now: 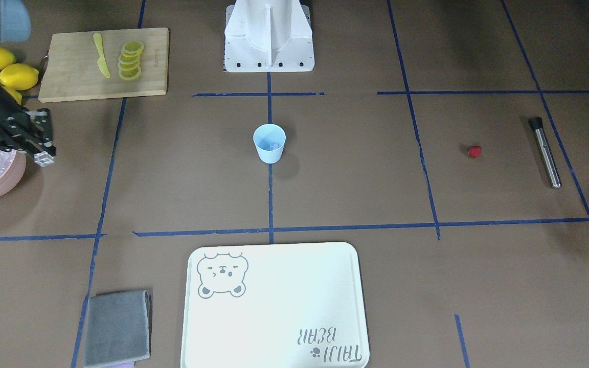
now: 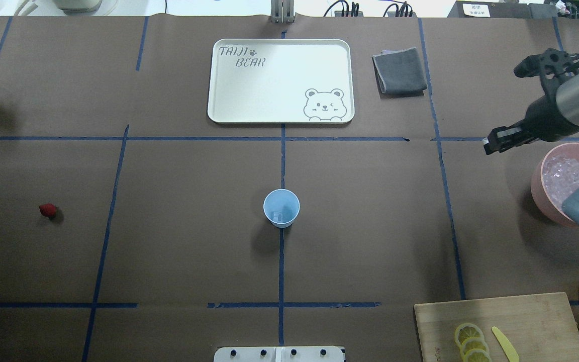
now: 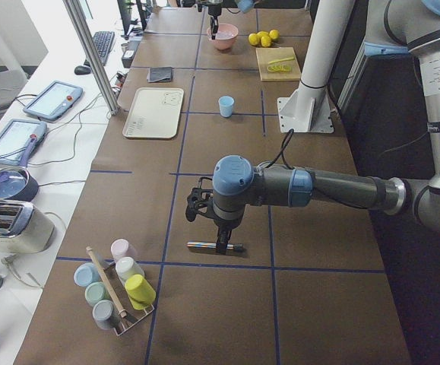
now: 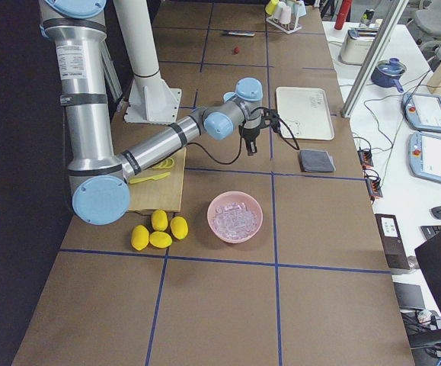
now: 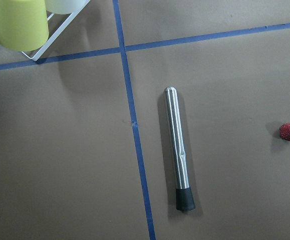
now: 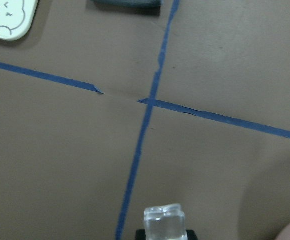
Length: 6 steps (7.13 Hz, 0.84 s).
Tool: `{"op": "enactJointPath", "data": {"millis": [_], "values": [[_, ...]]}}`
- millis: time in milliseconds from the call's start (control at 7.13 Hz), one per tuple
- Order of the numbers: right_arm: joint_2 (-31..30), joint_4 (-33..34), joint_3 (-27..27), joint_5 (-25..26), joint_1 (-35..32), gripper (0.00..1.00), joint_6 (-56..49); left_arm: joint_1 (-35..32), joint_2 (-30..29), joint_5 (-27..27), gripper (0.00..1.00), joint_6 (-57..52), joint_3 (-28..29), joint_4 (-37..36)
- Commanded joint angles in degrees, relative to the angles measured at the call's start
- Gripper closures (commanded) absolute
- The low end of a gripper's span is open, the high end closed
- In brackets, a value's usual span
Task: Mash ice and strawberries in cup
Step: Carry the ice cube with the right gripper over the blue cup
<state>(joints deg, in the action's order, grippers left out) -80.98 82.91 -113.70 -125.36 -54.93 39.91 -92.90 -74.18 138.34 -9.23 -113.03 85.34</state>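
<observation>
**Ice cube in the hand, cup waiting in the middle**

The cup [image 1: 269, 155] stands upright in the middle of the counter [image 1: 356, 174]. Both arms can likely reach it there. A small clear bit [image 2: 278, 216] lies at its bottom. It looks like ice.

The right hand [image 1: 42, 156] is up in the air, just beside the pink bowl [image 1: 10, 179]. Its fingers are closed on one clear cube [image 6: 165, 222]. The bowl is full of ice [image 4: 235, 219], so I think the job now is to carry ice to the cup, one piece at a time. Only the finger tips hold the cube, so it could slip and fall.

The strawberry [image 1: 474, 151] lies alone on the robot's left side, well apart from the cup. Near it lies a metal stick [image 5: 179, 155] with a black end, likely for mashing. The left hand [image 3: 221, 245] hangs over the stick. It shows only in the side view, so I cannot tell if it is open or closed. The berry is not in the cup yet, so mashing has to wait.

Lemons [image 1: 17, 75] sit by the bowl, next to a board [image 1: 69, 76] with slices [image 1: 131, 60] and a yellow knife [image 1: 101, 61]. A tray [image 2: 279, 80] and a grey cloth [image 2: 400, 70] lie on the far side. A rack [image 3: 121, 296] of cups stands past the stick. None of these is between the right hand and the cup. Only blue tape lines [image 1: 172, 232] lie there.
</observation>
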Motion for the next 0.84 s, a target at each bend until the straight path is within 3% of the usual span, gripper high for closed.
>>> {"op": "enactJointPath", "data": {"millis": [0,280,701], "values": [[13.6,9.8,0.2,6.8,9.6,0.96,13.1,0.0,0.0,0.0,0.00,0.0,0.0,0.0],[23.4,18.7,0.5,13.1,16.4,0.96,21.6,0.0,0.0,0.0,0.00,0.0,0.0,0.0],[32.3,20.5,6.3,22.4,26.3,0.95,31.2,0.0,0.0,0.0,0.00,0.0,0.2,-0.1]]}}
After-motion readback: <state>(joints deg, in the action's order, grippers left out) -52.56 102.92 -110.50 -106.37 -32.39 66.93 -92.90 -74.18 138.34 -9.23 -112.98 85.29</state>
